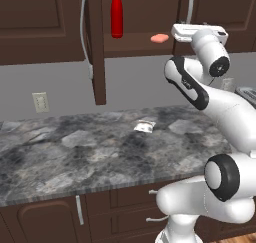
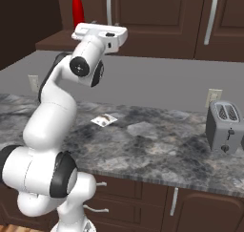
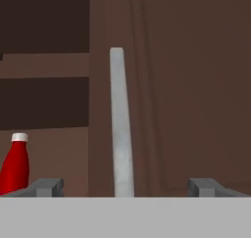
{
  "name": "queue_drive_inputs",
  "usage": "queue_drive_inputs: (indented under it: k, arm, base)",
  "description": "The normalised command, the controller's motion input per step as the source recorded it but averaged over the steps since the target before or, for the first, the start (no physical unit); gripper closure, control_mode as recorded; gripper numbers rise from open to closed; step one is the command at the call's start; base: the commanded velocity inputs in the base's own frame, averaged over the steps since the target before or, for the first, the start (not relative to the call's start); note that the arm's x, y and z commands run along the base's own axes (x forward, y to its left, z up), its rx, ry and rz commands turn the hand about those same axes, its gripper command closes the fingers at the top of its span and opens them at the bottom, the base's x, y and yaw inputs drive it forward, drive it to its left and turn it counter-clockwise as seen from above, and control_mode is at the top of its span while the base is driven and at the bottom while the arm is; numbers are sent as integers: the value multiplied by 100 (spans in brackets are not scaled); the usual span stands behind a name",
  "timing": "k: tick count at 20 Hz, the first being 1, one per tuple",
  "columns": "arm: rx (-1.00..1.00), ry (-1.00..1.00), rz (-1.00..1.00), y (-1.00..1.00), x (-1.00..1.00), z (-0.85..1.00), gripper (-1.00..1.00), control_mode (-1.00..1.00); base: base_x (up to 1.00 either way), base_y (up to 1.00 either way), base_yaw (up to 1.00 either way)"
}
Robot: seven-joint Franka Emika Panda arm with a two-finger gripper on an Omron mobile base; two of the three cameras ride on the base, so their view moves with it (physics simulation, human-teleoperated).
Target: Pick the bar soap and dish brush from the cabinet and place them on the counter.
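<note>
The salmon-pink bar soap [image 1: 159,38] lies on the open cabinet's shelf [image 1: 132,46], right of a tall red bottle [image 1: 116,12]. My gripper [image 3: 128,187] is raised to shelf height, its hand [image 1: 199,33] just right of the soap and not touching it. Both fingertips [image 3: 49,187] stand wide apart, open, with nothing between them. In the hand view a long silver door handle [image 3: 121,124] runs straight ahead on a brown door panel, and the red bottle [image 3: 14,163] shows at the lower left. The dish brush is out of view. The marbled counter [image 1: 75,152] spreads below.
A small whitish packet [image 1: 145,126] lies mid-counter. A grey toaster [image 2: 228,127] stands at the right. The cabinet's open door [image 1: 98,52] juts out edge-on left of the shelf. Wall outlets [image 1: 40,102] sit on the grey backsplash. Drawers and doors run under the counter edge.
</note>
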Motion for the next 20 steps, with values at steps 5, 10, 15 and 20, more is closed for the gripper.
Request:
queue_drive_inputs:
  k: [5,10,15,20]
  arm:
    - [0,0,0,0,31,-1,-100,-100]
    - [0,0,0,-1,32,0,-100,-100]
    - [0,0,0,-5,31,0,-100,-100]
    - [0,0,0,-8,30,-1,-100,-100]
  base:
    - [0,0,0]
    - [0,0,0]
    - [0,0,0]
    - [0,0,0]
